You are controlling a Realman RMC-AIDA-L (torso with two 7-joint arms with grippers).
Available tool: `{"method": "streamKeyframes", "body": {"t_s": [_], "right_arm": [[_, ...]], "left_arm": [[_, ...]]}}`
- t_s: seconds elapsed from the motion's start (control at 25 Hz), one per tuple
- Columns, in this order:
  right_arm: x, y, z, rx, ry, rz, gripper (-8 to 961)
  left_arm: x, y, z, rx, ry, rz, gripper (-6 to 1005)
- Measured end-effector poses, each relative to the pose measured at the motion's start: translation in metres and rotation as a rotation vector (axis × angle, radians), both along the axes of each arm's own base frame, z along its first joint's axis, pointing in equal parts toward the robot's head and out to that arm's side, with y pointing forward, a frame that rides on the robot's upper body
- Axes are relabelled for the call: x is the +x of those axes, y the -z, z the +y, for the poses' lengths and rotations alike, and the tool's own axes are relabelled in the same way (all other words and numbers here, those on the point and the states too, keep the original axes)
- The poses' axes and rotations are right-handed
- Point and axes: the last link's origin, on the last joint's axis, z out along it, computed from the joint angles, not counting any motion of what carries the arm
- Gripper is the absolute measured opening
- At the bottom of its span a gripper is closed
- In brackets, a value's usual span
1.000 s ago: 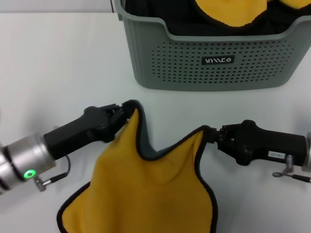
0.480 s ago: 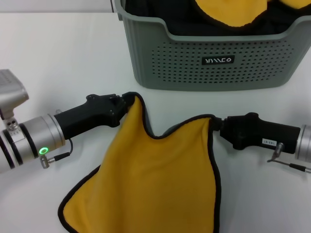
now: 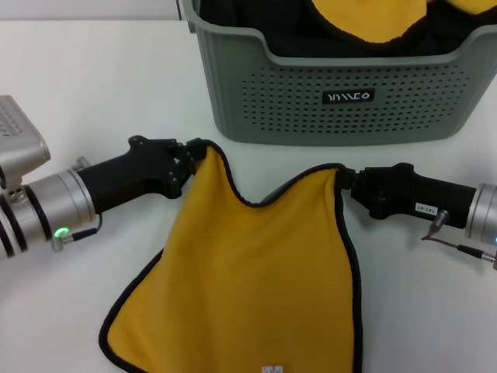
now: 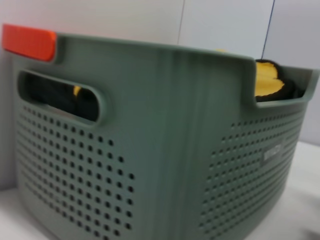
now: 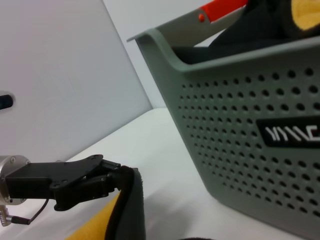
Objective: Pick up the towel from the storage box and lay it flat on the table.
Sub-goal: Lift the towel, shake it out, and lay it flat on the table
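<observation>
The left pincer (image 3: 189, 158) and right pincer (image 3: 347, 186) each pinch a top corner of the towel (image 3: 248, 272), holding it just in front of the storage box (image 3: 326, 93), likely to spread it flat, yellow side up, on the surface (image 3: 93, 93).

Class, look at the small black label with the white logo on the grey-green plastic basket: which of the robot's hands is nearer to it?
Right. The right hand sits just below the label; the left hand is off to the label's left.
</observation>
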Motion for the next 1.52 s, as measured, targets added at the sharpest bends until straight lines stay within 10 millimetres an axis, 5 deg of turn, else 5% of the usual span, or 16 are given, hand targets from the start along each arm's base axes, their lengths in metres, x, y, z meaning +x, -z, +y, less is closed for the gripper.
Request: {"method": "streamKeyframes", "body": {"t_s": [0.28, 0.84, 1.52], "right_arm": [[0.003, 0.0, 0.006, 0.026, 0.027, -0.029, 140], [0.006, -0.003, 0.014, 0.066, 0.075, -0.032, 150], [0.012, -0.005, 0.019, 0.091, 0.118, -0.045, 162]], "left_arm": [[-0.002, -0.009, 0.008, 0.071, 0.063, 0.102, 24], [-0.004, 0.006, 0.013, 0.183, 0.142, 0.358, 23], [0.0, -0.004, 0.005, 0.296, 0.226, 0.355, 30]]}}
